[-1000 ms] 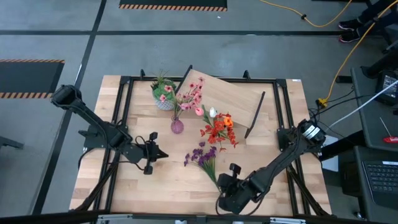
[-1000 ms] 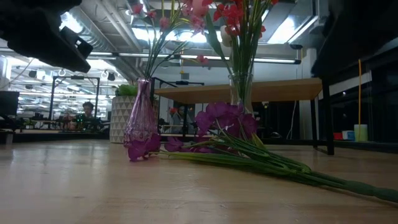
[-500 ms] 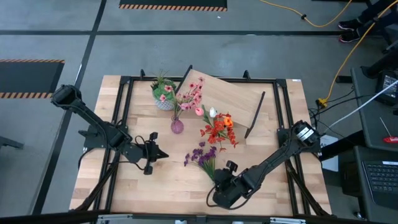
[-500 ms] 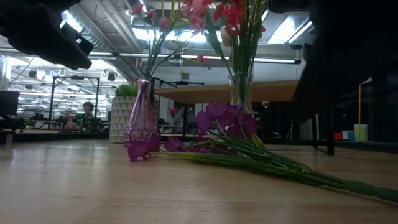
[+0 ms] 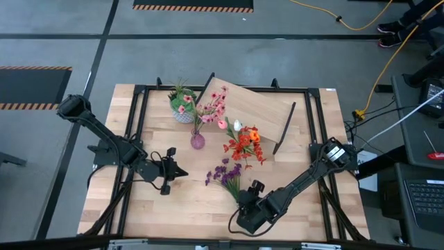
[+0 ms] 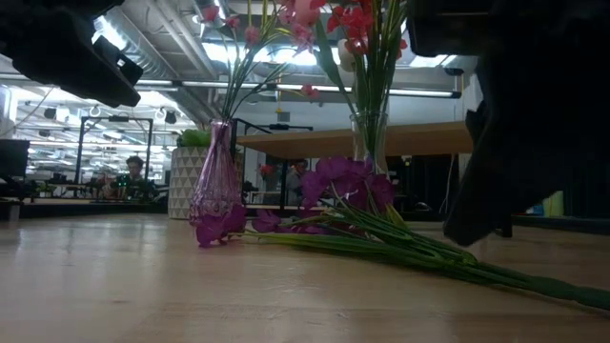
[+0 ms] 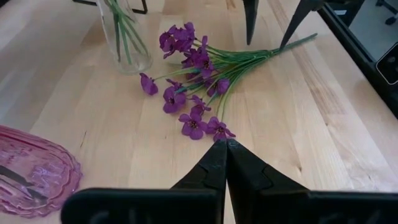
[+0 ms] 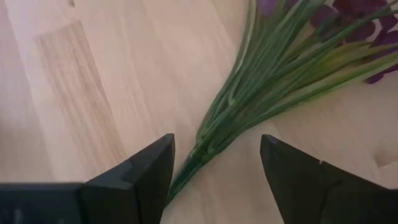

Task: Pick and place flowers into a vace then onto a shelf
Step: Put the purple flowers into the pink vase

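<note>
While right gripper (image 8: 214, 174) straddles purple flowers (image 8: 273, 74) stem end, fingers apart.

bare pale wooden tabletop (image 5: 187, 201) lies open between both arms; the loose purple-flowered green stems (image 5: 229, 177) and small pink glass vase (image 5: 198, 141) block the middle.

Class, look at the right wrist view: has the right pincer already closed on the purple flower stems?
No: the right pincer is open, its fingers either side of the green stems lying on the table.
</note>
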Robot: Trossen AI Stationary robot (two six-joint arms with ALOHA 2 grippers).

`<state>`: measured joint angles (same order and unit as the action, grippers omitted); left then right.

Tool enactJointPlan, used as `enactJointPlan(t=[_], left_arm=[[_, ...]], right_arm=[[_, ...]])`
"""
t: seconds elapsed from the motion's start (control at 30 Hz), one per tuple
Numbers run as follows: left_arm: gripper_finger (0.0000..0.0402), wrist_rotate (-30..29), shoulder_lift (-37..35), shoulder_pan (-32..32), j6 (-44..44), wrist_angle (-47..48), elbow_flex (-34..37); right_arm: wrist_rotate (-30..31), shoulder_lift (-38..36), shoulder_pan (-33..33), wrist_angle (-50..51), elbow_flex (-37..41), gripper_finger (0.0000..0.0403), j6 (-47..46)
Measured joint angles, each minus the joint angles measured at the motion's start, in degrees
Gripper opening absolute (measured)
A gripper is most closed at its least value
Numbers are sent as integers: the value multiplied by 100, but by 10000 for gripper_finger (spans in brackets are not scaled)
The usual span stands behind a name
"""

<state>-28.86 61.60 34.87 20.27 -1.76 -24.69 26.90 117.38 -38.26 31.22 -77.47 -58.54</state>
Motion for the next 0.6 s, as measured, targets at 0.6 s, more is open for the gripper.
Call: enactJointPlan(t=[0.6], left_arm=[[8,-2,0,0,0,22,0]], right_arm=[[186,458,8,-41,-24,207,-278]])
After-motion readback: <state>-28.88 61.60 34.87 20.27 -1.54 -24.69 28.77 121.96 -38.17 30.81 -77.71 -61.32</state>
